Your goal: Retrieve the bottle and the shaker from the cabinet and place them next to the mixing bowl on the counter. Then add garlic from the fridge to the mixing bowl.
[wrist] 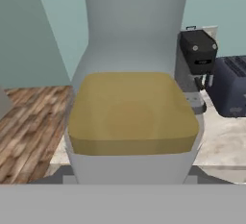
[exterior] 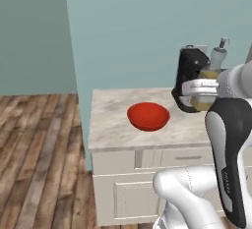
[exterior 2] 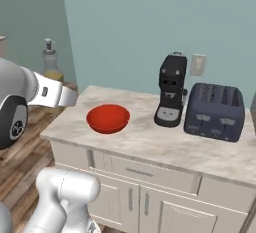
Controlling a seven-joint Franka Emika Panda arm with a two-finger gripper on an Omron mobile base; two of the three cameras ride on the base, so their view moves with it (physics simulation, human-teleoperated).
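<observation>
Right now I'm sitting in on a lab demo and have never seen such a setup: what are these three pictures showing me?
It is a white robot arm on a driving base in a rendered kitchen. Two pictures come from cameras on the base, behind the arm to its left and right. The third looks along the claw itself.

On the counter sit a red mixing bowl, a black coffee machine and a dark toaster.

The claw is shut on the bottle of yellowish liquid, carried upright in the air, so it looks huge in the claw's camera.
</observation>
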